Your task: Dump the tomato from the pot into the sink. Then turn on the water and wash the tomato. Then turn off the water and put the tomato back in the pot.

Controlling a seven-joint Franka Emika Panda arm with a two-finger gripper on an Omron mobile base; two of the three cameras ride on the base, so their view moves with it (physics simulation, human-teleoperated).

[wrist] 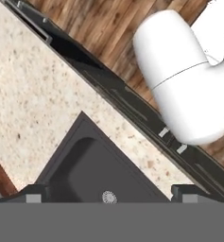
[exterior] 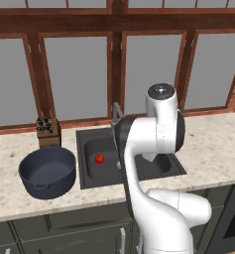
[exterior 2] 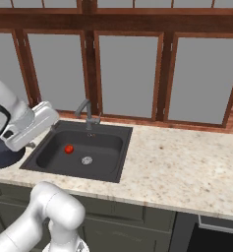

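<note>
Tomato in the sink, pot upright on the counter

The speckled counter (exterior: pixel 213 149) carries the black sink (exterior: pixel 89 144); the pot (exterior: pixel 47 171) stands just left of it, and the tomato (exterior: pixel 99 158) lies on the basin floor left of the drain (exterior 2: pixel 87 160). The tool (wrist: pixel 108 194) hangs above the sink, fingertips spread wide, holding nothing.

arm: folded, elbow high | tool (wrist: pixel 108 194): pointing down | fingers (wrist: pixel 34 194): spread apart

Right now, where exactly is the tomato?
The tomato lies in the sink, left of the drain, with the pot on the counter at the sink's left.
</note>
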